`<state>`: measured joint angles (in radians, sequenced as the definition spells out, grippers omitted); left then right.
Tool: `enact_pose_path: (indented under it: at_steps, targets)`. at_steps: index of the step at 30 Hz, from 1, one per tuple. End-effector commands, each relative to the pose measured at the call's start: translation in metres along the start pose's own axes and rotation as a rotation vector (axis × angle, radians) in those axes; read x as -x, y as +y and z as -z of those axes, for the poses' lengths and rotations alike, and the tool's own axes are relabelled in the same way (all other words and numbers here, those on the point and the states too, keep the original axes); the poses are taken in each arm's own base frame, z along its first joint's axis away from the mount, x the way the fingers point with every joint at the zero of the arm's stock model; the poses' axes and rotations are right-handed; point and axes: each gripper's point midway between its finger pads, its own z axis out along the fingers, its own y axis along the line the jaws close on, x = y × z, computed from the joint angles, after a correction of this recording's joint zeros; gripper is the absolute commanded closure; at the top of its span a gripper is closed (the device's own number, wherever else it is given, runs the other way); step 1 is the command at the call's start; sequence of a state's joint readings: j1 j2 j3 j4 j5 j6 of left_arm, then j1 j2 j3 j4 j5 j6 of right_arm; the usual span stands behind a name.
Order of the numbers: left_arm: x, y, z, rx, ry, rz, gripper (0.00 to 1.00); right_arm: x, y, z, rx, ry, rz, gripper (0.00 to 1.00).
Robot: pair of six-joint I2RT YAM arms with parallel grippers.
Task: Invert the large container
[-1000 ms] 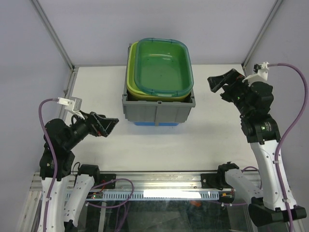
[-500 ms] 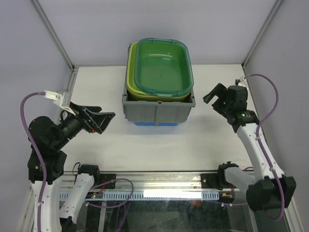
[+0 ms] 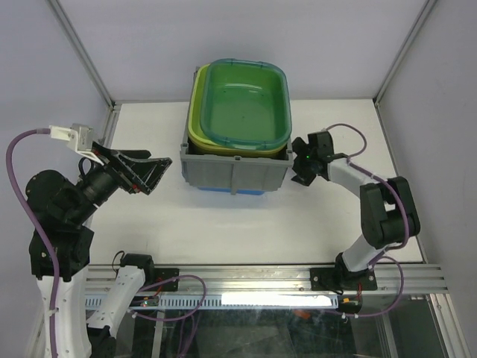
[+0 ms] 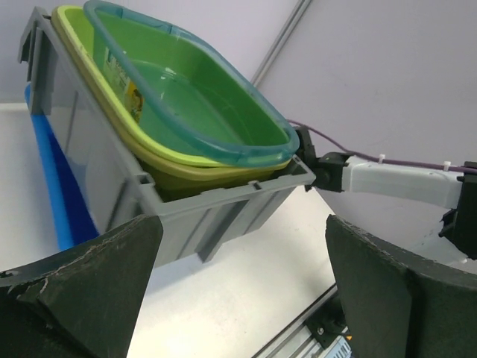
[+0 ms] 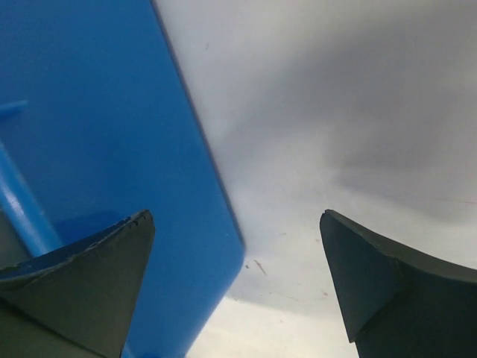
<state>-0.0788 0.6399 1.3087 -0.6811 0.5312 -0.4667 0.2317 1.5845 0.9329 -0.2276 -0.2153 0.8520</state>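
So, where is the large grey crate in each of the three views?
Top external: grey crate at the centre.
Left wrist: grey crate fills left and centre.
Right wrist: not clearly in it.
Shared landmark: the blue tub beneath the crate, seen in all three views.

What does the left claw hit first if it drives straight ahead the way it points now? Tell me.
Most likely the large container. The left claw is open and aimed at the container's grey ribbed side wall, with nothing visible between them. The exact height of contact is hard to judge.
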Motion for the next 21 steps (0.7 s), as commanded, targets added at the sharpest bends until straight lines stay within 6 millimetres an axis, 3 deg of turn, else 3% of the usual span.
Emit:
enact_pose_path:
  at_steps: [1,6,8,10,15,19,21]
  targets:
    - [0.016,-0.011,0.005,-0.007,-0.045,0.006,0.01,-0.056,0.096,-0.009,0.242,0.114,0.079,0.01]
    - [0.014,-0.008,0.000,-0.011,-0.025,0.020,0.01,-0.123,0.146,-0.024,0.300,0.218,0.176,0.01]
    - [0.013,-0.007,-0.002,-0.010,-0.019,0.022,0.01,-0.140,0.155,-0.028,0.294,0.246,0.202,0.02]
    - [0.012,-0.006,-0.003,-0.009,-0.014,0.021,0.01,-0.144,0.152,-0.030,0.268,0.250,0.205,0.02]
    - [0.009,-0.001,-0.008,-0.005,0.003,0.012,0.01,-0.107,0.110,-0.010,0.135,0.107,0.204,0.02]
    - [0.005,0.005,-0.019,-0.017,0.045,0.010,0.01,-0.055,0.077,0.040,-0.025,-0.110,0.239,0.02]
    - [0.008,0.008,-0.029,-0.021,0.065,0.005,0.01,-0.032,0.076,0.076,-0.038,-0.235,0.285,0.02]
